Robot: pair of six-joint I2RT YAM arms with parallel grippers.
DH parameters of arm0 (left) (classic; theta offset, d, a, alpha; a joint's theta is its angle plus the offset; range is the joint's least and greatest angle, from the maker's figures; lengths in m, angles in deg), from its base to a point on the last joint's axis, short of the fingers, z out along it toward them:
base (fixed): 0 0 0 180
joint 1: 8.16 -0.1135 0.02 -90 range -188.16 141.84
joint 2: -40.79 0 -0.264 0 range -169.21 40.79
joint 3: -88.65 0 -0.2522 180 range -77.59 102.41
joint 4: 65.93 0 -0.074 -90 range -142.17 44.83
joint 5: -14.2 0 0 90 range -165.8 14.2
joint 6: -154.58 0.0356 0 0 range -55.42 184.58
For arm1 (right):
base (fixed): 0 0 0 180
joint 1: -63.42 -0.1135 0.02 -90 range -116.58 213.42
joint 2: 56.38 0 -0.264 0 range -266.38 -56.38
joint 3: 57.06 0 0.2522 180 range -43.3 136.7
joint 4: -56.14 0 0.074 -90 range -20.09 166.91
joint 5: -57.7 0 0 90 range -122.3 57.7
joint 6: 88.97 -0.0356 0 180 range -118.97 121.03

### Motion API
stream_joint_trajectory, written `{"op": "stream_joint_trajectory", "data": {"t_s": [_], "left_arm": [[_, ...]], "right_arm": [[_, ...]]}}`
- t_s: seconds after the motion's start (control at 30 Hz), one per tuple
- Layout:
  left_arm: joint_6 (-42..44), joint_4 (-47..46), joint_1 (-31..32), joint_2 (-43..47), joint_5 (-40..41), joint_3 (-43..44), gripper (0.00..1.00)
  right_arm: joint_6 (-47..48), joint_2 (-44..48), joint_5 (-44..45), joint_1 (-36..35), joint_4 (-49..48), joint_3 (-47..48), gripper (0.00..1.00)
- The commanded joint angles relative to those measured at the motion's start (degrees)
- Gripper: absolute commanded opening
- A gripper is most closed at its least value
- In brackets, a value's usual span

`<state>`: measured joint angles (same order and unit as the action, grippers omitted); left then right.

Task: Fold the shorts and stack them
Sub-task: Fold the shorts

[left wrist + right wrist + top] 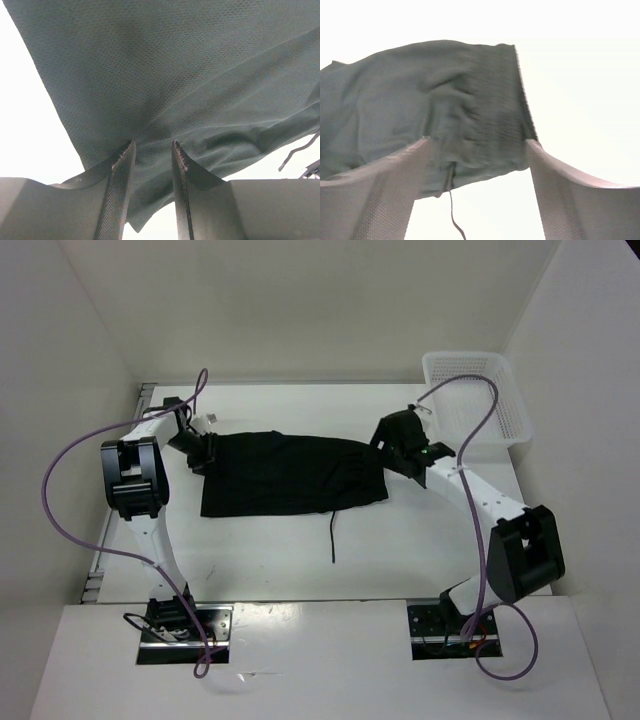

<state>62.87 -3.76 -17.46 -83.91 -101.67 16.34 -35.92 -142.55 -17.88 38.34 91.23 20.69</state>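
shorts: plain black soft fabric shorts (290,475) lie flat mid white table (420,550), between both grippers; thin black drawstring cord (333,535) trails toward the near edge.
left gripper (152,145): jaws narrow, cloth bunched at the tips; cannot tell if pinched.
right gripper (476,141): jaws wide over the waistband, holding nothing.
tip: probably grip matching corners, keep cloth taut, keep the cord inside the fold.

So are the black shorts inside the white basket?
No, the shorts lie spread out on the table, apart from the white basket, which sits in the far right corner.
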Motion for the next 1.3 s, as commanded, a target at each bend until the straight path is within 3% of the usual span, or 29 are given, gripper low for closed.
{"op": "stream_joint_trajectory", "data": {"t_s": [0.0,0.07,0.2,0.5,0.83,0.93,0.97,1.07,1.17,1.27], "left_arm": [[1.7,2.0,0.1,-0.2,0.7,-1.8,0.43],[1.7,2.0,0.1,-0.2,0.7,-1.8,0.43],[1.7,2.0,0.1,-0.2,0.7,-1.8,0.43],[1.7,2.0,0.1,-0.2,0.7,-1.8,0.43],[1.7,2.0,0.1,-0.7,0.7,-2.3,0.43],[1.7,2.0,0.1,-0.7,0.7,-2.3,0.43],[1.7,2.0,0.1,-0.7,0.7,-2.3,0.43],[1.7,2.0,0.1,-0.2,0.7,-2.3,0.43],[1.7,2.0,0.1,-0.2,0.7,-2.3,0.43],[1.7,2.0,0.1,-0.7,1.3,-2.3,0.43]], "right_arm": [[-12.8,2.7,-0.2,1.3,0.8,-6.3,0.88],[-13.8,2.7,-0.2,2.0,-1.3,-8.7,0.94],[-14.5,2.7,-5.6,4.8,-6.0,-11.3,0.96],[-16.7,2.6,-7.9,4.8,-7.3,-11.8,0.74],[-18.8,-4.2,-13.0,5.3,-9.3,-10.6,0.74],[-17.6,-6.2,-13.8,5.3,-9.3,-9.2,0.59],[-17.1,-7.0,-13.8,5.9,-9.3,-9.2,0.42],[-16.6,-7.0,-13.3,7.1,-8.2,-8.7,0.14],[-15.4,-4.6,-12.8,7.9,-6.4,-8.7,0.04],[-14.0,-1.5,-12.7,9.6,-3.5,-8.7,0.04]]}}
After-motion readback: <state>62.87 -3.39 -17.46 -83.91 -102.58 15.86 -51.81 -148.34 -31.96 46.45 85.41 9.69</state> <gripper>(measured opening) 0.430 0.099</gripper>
